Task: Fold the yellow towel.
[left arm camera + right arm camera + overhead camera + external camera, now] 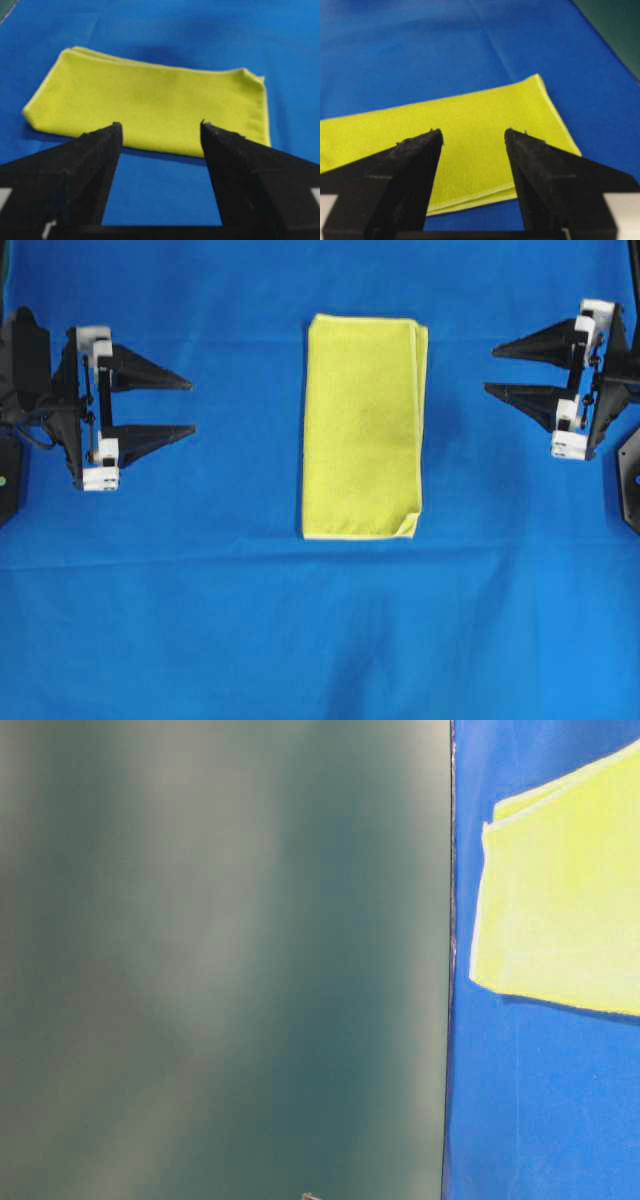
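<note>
1. Yellow towel (364, 427), folded into a tall rectangle, lies flat in the middle of your blue cloth (320, 640).
2. Your left gripper (193, 406) sits well to its left, jaws wide, holding nothing.
3. Your right gripper (489, 370) sits well to its right, jaws wide, holding nothing.

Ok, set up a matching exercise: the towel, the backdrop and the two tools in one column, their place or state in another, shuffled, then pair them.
1. bright-yellow microfibre towel
2. large blue cloth backdrop
3. left black tool
4. right black tool

a. open, at the overhead view's right edge
b. spread under everything
c. folded, in the middle
d. open, at the overhead view's left edge

Pairs: 1-c, 2-b, 3-d, 4-a
</note>
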